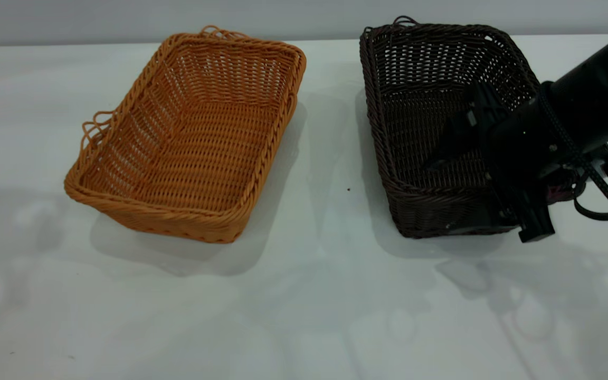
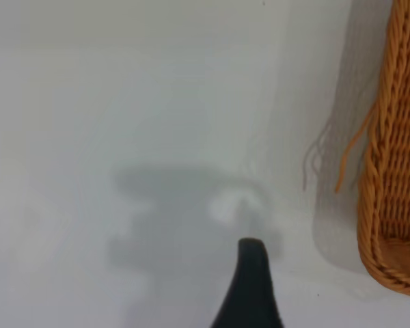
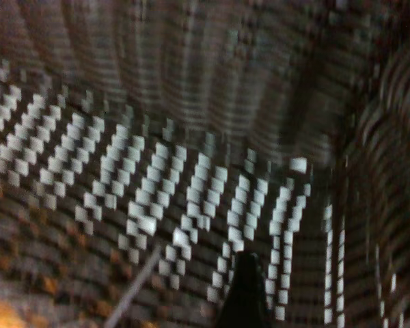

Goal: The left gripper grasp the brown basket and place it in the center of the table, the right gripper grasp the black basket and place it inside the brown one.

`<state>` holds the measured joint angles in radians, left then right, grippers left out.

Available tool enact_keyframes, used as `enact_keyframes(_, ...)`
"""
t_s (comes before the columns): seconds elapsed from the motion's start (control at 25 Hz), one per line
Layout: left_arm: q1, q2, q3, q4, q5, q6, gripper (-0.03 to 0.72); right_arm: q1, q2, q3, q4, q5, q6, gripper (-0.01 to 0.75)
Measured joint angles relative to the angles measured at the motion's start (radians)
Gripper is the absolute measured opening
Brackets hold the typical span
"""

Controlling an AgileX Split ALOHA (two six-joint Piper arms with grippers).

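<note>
The brown basket [image 1: 188,137] stands on the white table [image 1: 304,295] left of centre; its corner also shows in the left wrist view [image 2: 396,171]. My left gripper [image 2: 321,301] is out of the exterior view. It hangs over bare table beside the brown basket, with one finger [image 2: 251,280] showing, and holds nothing. The black basket [image 1: 430,105] stands at the right. My right gripper [image 1: 486,196] is open at its near right corner, one finger inside and the other outside the near wall. The right wrist view shows the dark weave [image 3: 191,137] close up and one finger [image 3: 244,294].
A bare strip of table [image 1: 335,174] lies between the two baskets. The right arm and its black cables [image 1: 599,174] reach in from the right edge. The table's far edge meets a grey wall [image 1: 304,16].
</note>
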<state>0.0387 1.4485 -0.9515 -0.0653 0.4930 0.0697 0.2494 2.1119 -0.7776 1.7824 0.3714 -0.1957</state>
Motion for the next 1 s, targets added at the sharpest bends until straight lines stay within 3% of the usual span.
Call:
enact_keyframes(0.2,-0.003,0.107,-0.057,-0.023,0.020,0.027,0.562,0.000,0.021,-0.004,0.003,-0.089,0.022,0.562)
enact_keyframes(0.48,-0.071,0.356,-0.191,-0.151,-0.009,0.165,0.562,0.000,0.037,-0.004,0.007,-0.119,0.037,0.562)
enact_keyframes(1.0,-0.180,0.806,-0.453,-0.176,-0.099,0.198,0.562,0.000,0.043,-0.033,0.010,-0.169,0.037,0.562)
